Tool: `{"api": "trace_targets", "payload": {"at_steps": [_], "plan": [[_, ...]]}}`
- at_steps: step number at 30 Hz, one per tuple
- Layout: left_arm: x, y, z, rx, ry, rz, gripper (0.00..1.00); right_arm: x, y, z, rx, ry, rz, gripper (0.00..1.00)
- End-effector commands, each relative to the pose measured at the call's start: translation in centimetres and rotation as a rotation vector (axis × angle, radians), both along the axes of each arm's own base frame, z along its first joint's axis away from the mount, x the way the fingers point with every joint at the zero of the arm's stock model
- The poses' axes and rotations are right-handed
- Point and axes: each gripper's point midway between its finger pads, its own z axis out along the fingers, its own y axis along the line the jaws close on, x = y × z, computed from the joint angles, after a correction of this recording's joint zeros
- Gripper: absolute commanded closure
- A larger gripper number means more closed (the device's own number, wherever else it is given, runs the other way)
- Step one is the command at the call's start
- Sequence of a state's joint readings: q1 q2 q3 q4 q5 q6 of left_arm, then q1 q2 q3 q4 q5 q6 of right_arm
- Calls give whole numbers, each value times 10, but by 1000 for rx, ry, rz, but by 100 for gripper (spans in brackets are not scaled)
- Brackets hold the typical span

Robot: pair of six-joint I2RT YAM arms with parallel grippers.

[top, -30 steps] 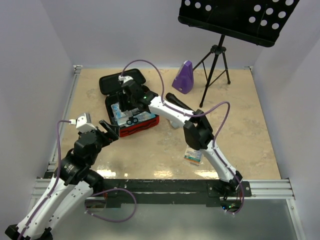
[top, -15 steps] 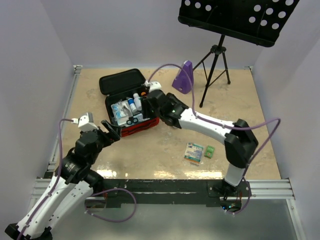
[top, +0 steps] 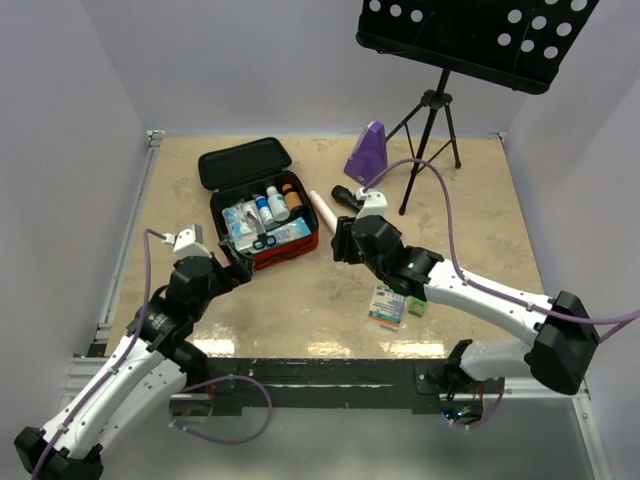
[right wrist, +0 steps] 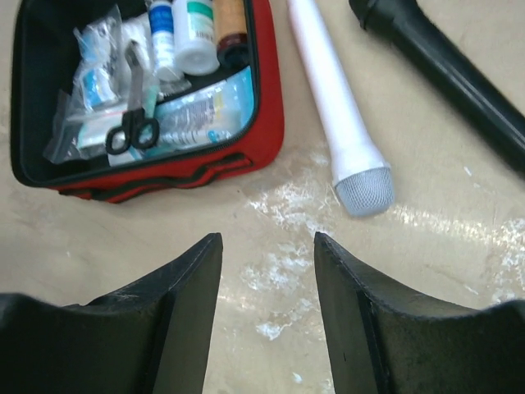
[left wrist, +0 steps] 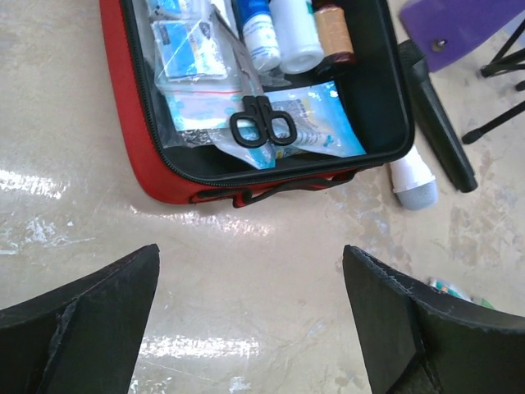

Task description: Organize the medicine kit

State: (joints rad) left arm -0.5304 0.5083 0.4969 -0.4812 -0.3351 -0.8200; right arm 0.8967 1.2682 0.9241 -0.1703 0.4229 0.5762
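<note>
— Is your left gripper [left wrist: 250, 256] holding anything?
— No. It is hanging wide open, with only the table [left wrist: 246, 328] showing between its fingers. Your right gripper [right wrist: 267, 242] is standing partly open, and it is empty too.
— Where is the medicine kit [left wrist: 131, 123]?
— It is lying open just past both grippers (scissors [left wrist: 262, 127] are resting on the packets [left wrist: 193, 57] inside), beside a white microphone [right wrist: 336, 107].

Walls: plain pale walls [top: 300, 70] close off the back and both sides
Tabletop: beige marbled tabletop [top: 480, 230], glossy
Light: white glare patches [top: 330, 348] on the surface towards the near edge
Furniture: black music stand [top: 470, 35] at back right, perforated desk, tripod feet on the tabletop
Edging: metal rail [top: 530, 378] along the near edge, another down the left side
</note>
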Motion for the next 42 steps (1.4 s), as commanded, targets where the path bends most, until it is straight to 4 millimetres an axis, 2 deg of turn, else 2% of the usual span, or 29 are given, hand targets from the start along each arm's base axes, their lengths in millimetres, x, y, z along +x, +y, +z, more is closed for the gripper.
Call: {"api": "trace_targets", "payload": {"at_steps": [1, 4, 5, 9, 14, 19, 23, 27, 31, 35, 42], "plan": [[3, 0, 1, 4, 26, 18, 2, 0, 27, 17, 123, -35, 65, 47], [3, -1, 15, -71, -21, 46, 1, 14, 48, 27, 119, -69, 73, 46], [3, -1, 19, -99, -42, 51, 1, 19, 60, 36, 138, -97, 90, 46], [1, -1, 27, -142, -62, 58, 1, 41, 106, 31, 79, -108, 127, 46], [-6, 9, 32, -99, -28, 82, 1, 49, 150, 8, -3, -108, 180, 47], [-13, -2, 59, -182, -66, 30, 1, 52, 183, -13, -31, -104, 228, 49], [-13, 0, 72, -157, -73, 23, 1, 50, 202, -33, -74, -88, 272, 55], [-13, -2, 66, -119, -42, 3, 0, 44, 203, -50, -105, -66, 289, 62], [-13, -2, 53, -113, -13, 4, 0, 35, 193, -68, -128, -37, 306, 63], [-13, -4, 49, -124, -18, 3, 0, 25, 184, -81, -150, -11, 333, 65], [-13, -2, 43, -112, -8, 8, 0, 5, 142, -96, -198, 23, 316, 66]]}}
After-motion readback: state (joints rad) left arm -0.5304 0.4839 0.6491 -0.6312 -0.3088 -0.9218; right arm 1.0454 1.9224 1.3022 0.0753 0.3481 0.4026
